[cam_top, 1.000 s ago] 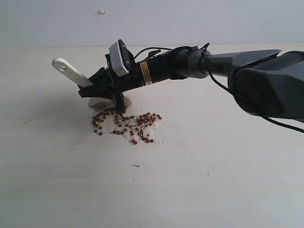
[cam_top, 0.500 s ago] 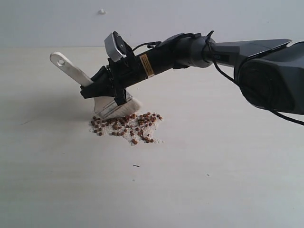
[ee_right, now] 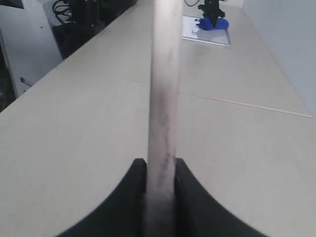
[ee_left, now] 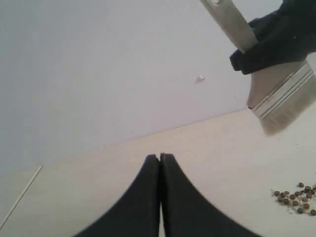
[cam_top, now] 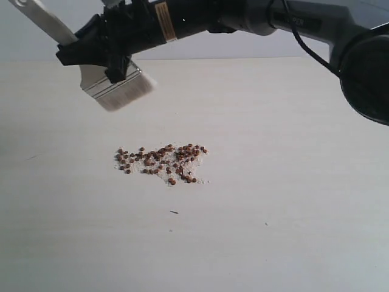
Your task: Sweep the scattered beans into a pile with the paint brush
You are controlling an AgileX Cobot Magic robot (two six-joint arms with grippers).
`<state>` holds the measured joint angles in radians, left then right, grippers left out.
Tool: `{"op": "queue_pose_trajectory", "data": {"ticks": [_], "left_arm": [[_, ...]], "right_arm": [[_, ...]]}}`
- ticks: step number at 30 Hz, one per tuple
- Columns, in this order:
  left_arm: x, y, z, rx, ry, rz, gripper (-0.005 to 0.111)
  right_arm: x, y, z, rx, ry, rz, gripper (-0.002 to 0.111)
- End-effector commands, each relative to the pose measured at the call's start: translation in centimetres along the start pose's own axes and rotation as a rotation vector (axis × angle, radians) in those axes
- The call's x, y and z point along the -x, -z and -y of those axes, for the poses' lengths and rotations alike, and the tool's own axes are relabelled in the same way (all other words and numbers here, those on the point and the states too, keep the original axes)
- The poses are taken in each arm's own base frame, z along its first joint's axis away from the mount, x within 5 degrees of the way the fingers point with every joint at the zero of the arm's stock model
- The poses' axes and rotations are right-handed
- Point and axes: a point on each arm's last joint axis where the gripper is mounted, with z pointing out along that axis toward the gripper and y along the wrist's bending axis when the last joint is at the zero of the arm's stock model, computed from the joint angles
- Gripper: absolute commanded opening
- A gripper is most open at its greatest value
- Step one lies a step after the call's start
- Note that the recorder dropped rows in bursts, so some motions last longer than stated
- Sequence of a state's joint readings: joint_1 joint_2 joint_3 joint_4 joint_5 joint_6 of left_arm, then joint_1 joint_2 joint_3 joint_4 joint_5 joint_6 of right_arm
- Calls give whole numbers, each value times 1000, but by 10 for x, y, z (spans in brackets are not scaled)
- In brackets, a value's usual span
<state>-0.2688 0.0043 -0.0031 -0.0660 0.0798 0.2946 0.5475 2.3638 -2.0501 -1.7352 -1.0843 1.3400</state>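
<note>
The beans (cam_top: pixel 161 162) lie bunched in one reddish-brown patch on pale crumbs in the middle of the table; its edge shows in the left wrist view as beans (ee_left: pixel 296 196). The paint brush (cam_top: pixel 115 90) hangs in the air above and left of them, bristles down, clear of the table. My right gripper (cam_top: pixel 97 52) is shut on its pale handle (ee_right: pixel 163 98), which runs up between the fingers. In the left wrist view the paint brush (ee_left: pixel 281 96) shows high up. My left gripper (ee_left: pixel 161 157) is shut and holds nothing, high over the table, out of the exterior view.
The pale wooden table (cam_top: pixel 292 201) spreads all round the pile. A dark speck (cam_top: pixel 174 212) lies in front of the beans. In the right wrist view a blue object on a white sheet (ee_right: pixel 210 24) sits far down the table, with dark equipment (ee_right: pixel 89 15) beside it.
My right arm has lifted the brush from the pile's back left edge up and to the left, well above the table. The beans have stayed put.
</note>
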Motion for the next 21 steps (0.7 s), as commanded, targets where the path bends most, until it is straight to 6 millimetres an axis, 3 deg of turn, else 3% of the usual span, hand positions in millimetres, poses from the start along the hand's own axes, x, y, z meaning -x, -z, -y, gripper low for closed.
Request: {"op": "queue_pose_trajectory", "data": {"ticks": [1,6,12,16,21], "left_arm": [[-1,0,0,1,7,0,0],[-1,0,0,1,9,0,0],[-1,0,0,1,9,0,0],[-1,0,0,1,9,0,0],[-1,0,0,1,9,0,0]], "right_arm": [[31,-8,-10,-103,-80,-9,0],[48,-10,-20,-293,-126,-41,0],[62,22,-30,-568,-268,-57,0],[54,28,-55,-832,-259,-148,0],[40,25,-105,-1238,-202,-267,0]]}}
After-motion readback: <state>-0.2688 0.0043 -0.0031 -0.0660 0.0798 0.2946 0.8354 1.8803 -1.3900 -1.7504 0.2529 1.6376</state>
